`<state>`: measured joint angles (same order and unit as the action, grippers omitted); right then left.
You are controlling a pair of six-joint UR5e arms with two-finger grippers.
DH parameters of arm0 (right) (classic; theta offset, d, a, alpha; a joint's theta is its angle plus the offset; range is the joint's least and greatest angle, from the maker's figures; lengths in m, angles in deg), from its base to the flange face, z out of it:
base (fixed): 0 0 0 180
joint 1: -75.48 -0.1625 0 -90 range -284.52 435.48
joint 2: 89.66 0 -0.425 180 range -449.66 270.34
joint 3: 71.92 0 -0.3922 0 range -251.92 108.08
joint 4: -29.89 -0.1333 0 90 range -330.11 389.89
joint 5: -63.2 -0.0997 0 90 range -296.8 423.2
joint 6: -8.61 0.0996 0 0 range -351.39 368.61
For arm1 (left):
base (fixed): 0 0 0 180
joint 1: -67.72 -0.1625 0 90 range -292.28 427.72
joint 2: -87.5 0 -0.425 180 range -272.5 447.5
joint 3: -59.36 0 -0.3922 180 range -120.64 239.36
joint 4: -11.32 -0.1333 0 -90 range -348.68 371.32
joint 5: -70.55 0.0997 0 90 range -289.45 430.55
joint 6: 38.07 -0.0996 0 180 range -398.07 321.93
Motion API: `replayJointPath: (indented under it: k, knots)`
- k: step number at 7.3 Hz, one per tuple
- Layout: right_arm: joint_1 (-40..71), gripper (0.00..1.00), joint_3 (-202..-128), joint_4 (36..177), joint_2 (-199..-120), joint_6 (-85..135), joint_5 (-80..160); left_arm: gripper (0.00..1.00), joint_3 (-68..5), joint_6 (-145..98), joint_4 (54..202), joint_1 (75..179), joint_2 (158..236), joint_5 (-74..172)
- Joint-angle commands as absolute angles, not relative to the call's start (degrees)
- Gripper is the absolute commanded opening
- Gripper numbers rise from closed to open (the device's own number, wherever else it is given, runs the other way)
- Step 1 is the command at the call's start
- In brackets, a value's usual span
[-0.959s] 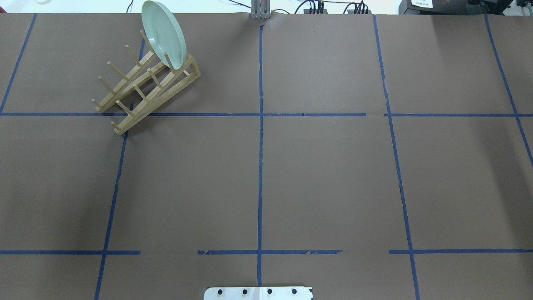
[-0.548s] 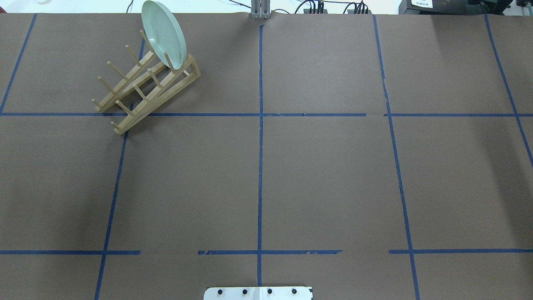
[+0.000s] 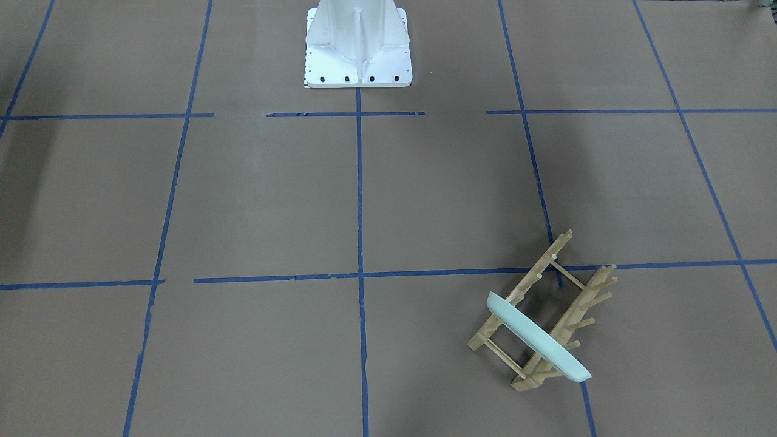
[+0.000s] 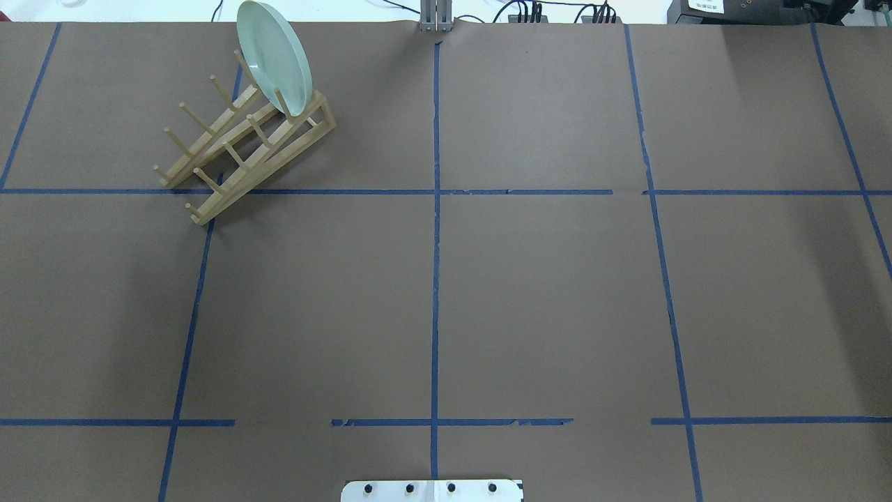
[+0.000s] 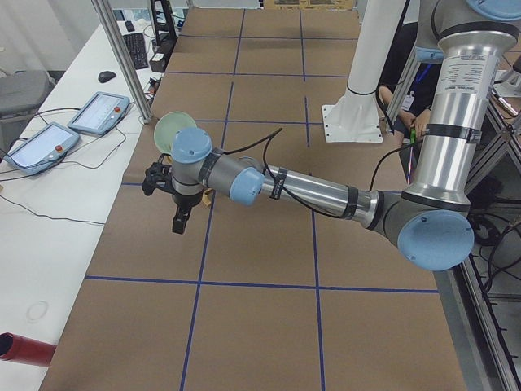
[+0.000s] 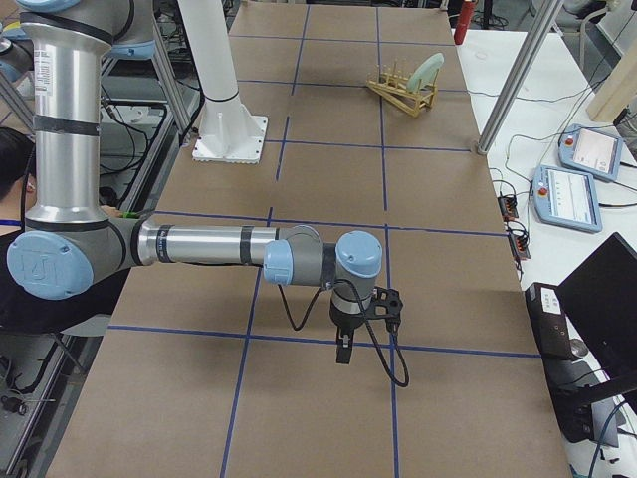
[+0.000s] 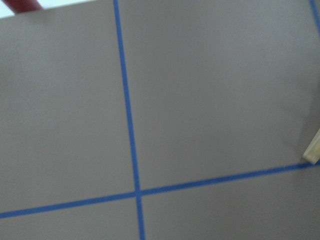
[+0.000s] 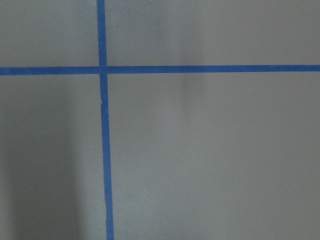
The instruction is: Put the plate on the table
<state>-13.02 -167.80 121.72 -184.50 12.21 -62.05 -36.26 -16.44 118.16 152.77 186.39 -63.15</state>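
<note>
The plate (image 4: pixel 273 59) stands on its edge in the last slot of the wooden peg rack (image 4: pixel 244 150), at the rack's far end, on the robot's left side of the table (image 4: pixel 543 293) near the far edge. In the overhead view it reads as a tall oval leaning back from the robot, its hollow face open to the camera and its long axis running from upper left to lower right. The rack itself lies diagonally across a blue tape line (image 4: pixel 209 230).

The front-facing view gives what the overhead cannot: the plate edge-on, a thin pale sliver across the rack's two rails, with none of its face showing. Neither of these two views has an arm in it.

The grippers show only in the side views. The left gripper (image 5: pixel 178 225) hangs fingers-down above the table, just beside the rack's near end and clear of the plate, which peeks out behind the wrist joint. The right gripper (image 6: pixel 342 353) points down over the opposite end of the table, well apart from the plate. Either pair of fingers stands wide open. The left wrist view catches taped paper, one wooden corner of the rack at its right edge and something red at its top left.
</note>
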Motion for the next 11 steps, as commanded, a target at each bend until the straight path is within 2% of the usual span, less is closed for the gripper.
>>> replayJointPath:
  k: [1, 2, 4, 6, 8, 11]
  knots:
    - [-13.03, 1.00, -167.81, 121.65, -184.50, 12.21, -61.96, 1.00, -35.48, 10.34, 137.87, 146.60, 187.26, -63.13]
    - [-13.03, 1.00, -167.81, 121.74, -184.50, 12.21, -61.96, 1.00, -32.08, 24.89, 145.80, 143.78, 190.82, -63.04]
    - [-13.03, 1.00, -167.81, 121.65, -184.50, 12.21, -62.05, 1.00, -27.40, 45.00, 150.44, 136.50, 199.52, -57.47]
    - [-13.03, 1.00, -167.81, 121.74, -184.50, 12.21, -62.05, 1.00, -23.63, 54.43, 153.24, 133.03, 204.11, -48.30]
    - [-13.03, 1.00, -167.81, 121.74, -184.50, 12.21, -62.05, 1.00, -17.39, 69.51, 165.78, 129.19, 208.15, -39.83]
    - [-13.03, 1.00, -167.81, 121.74, -184.50, 12.21, -62.05, 1.00, -16.40, 72.41, 165.74, 123.28, 211.16, -32.81]
